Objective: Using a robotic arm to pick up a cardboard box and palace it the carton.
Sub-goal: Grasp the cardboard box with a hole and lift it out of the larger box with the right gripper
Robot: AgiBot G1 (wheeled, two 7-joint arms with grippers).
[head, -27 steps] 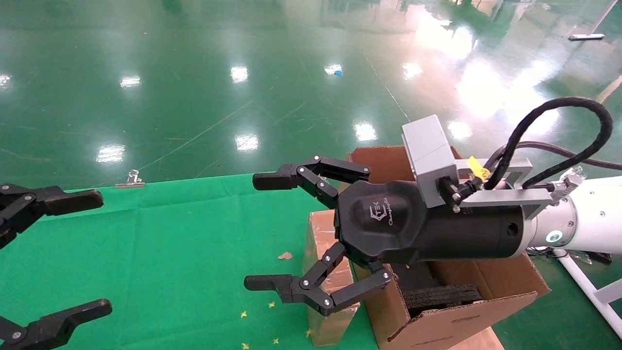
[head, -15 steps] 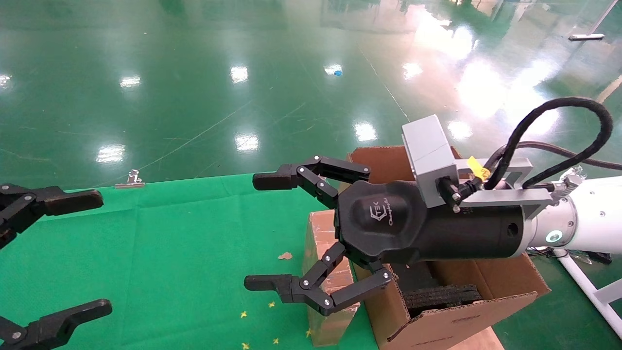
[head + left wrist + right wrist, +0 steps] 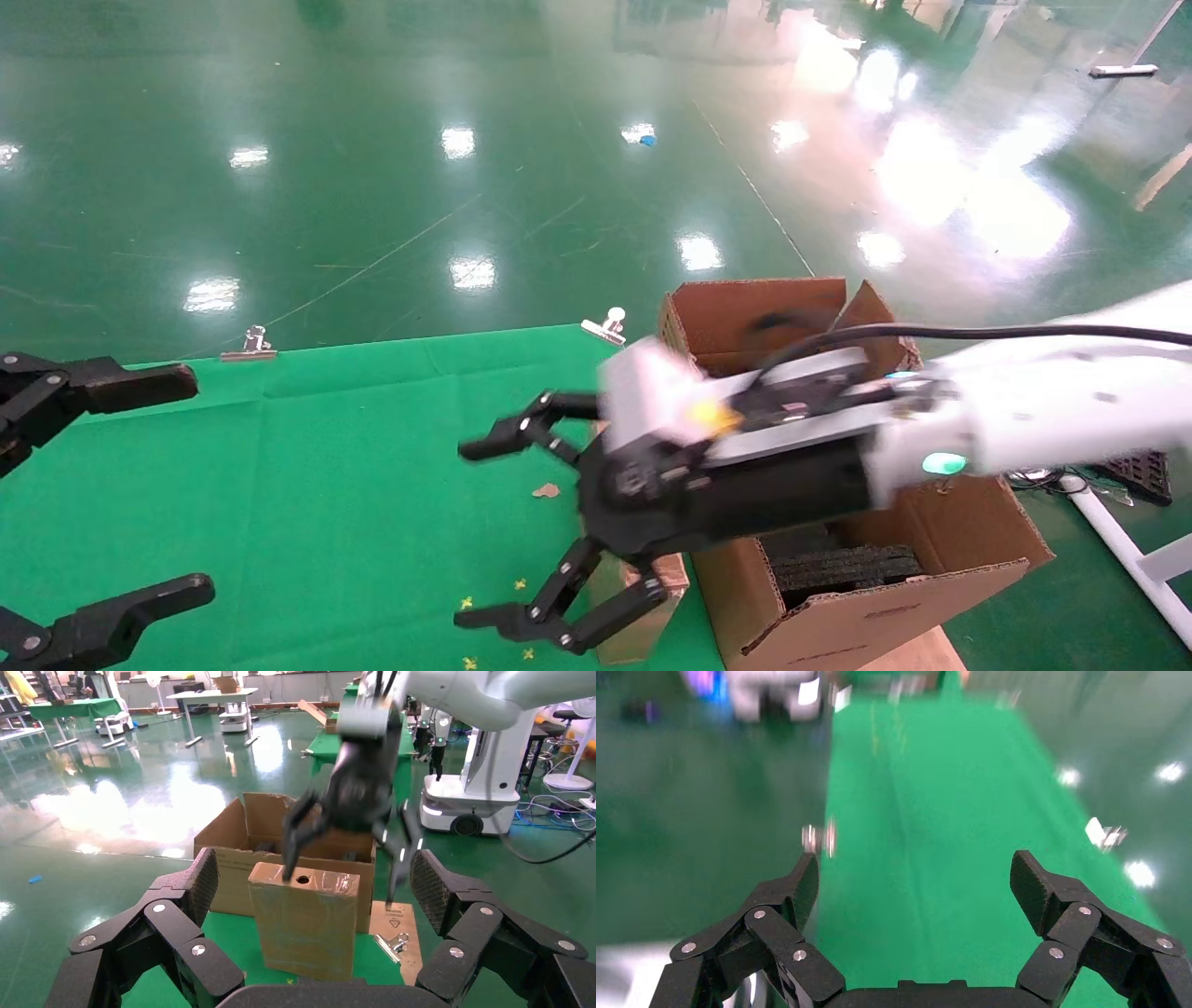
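Observation:
The small cardboard box (image 3: 306, 927) stands upright on the green cloth (image 3: 326, 466), its holed narrow face on top, right beside the carton (image 3: 866, 620). In the head view only its lower corner (image 3: 643, 610) shows under the arm. The white robotic arm (image 3: 1043, 415) reaches down from the right. Its right gripper (image 3: 464, 536) is open and empty just above the box; in the left wrist view (image 3: 339, 888) one fingertip is near the hole, the other past the box's side. The right wrist view (image 3: 917, 881) shows cloth and floor. My left gripper (image 3: 191, 483) is open and empty at the left edge.
Black foam blocks (image 3: 843, 564) lie inside the carton, whose flaps (image 3: 745, 312) stand upright. Binder clips (image 3: 250, 343) (image 3: 605, 326) grip the cloth's far edge. Small yellow and brown scraps (image 3: 545, 489) lie on the cloth. Another robot base (image 3: 485, 790) stands on the floor beyond.
The right arm has swung down and to the left, bringing the open gripper low over the cardboard box. The left gripper has not moved.

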